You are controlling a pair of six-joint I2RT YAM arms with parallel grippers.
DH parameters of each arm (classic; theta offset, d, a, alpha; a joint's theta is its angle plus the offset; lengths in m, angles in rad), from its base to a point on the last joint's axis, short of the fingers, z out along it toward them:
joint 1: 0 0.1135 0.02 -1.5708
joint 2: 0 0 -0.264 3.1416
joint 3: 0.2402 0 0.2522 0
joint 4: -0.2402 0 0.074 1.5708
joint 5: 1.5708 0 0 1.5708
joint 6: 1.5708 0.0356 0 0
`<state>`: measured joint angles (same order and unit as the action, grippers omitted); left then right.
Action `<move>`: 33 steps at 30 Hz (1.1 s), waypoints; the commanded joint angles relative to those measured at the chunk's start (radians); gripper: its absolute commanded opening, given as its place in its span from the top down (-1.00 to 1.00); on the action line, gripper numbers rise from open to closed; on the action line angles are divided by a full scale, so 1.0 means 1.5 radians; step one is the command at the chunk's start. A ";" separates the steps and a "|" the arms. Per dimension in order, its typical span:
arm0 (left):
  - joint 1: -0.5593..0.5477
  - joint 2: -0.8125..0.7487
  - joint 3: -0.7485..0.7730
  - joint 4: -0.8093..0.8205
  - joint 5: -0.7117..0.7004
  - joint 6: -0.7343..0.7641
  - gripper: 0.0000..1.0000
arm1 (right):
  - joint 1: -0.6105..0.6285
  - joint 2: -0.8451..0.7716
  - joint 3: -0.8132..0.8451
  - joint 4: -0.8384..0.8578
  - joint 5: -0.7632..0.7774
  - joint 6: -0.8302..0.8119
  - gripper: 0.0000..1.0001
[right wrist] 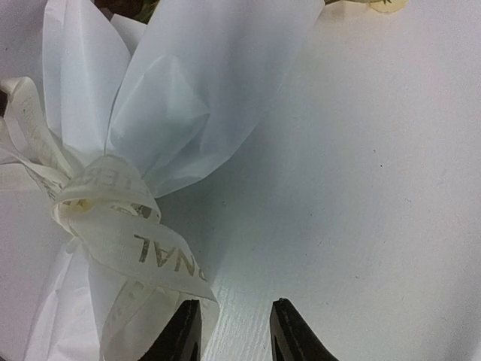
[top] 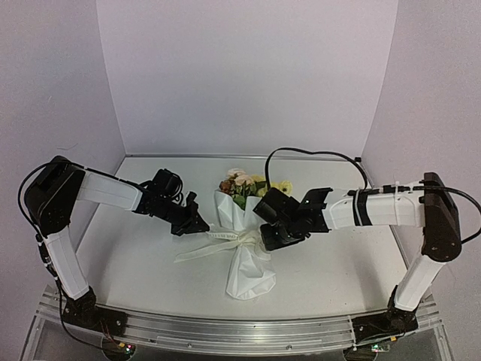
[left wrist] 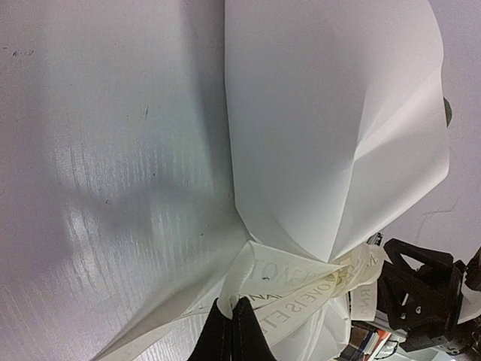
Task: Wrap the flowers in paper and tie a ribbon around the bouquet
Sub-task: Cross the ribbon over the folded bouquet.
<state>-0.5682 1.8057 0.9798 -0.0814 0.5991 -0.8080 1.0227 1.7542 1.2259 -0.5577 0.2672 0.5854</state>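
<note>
Bouquet (top: 242, 218): one paper cone (top: 249, 277), one ribbon (top: 225, 238) tied round it.

A white worktop (top: 128, 263) is seen, matt, with a faint grain and a few small dark specks showing in the wrist views. It is enclosed on three sides by plain pale panels: a back wall (top: 240, 75), a left wall (top: 45, 90) and a right wall (top: 440, 90), both angled outward. A ribbed aluminium rail (top: 240, 332) is fixed along the near edge. Soft grey shadows are cast across the surface.
</note>
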 commanded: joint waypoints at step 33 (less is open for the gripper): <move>0.003 -0.001 0.031 -0.029 0.008 0.015 1.00 | -0.089 -0.033 -0.332 0.502 -0.214 0.465 0.16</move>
<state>-0.5682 1.8057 0.9827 -0.1127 0.6014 -0.8028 0.8969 1.6746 0.7772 -0.0403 -0.0080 1.1339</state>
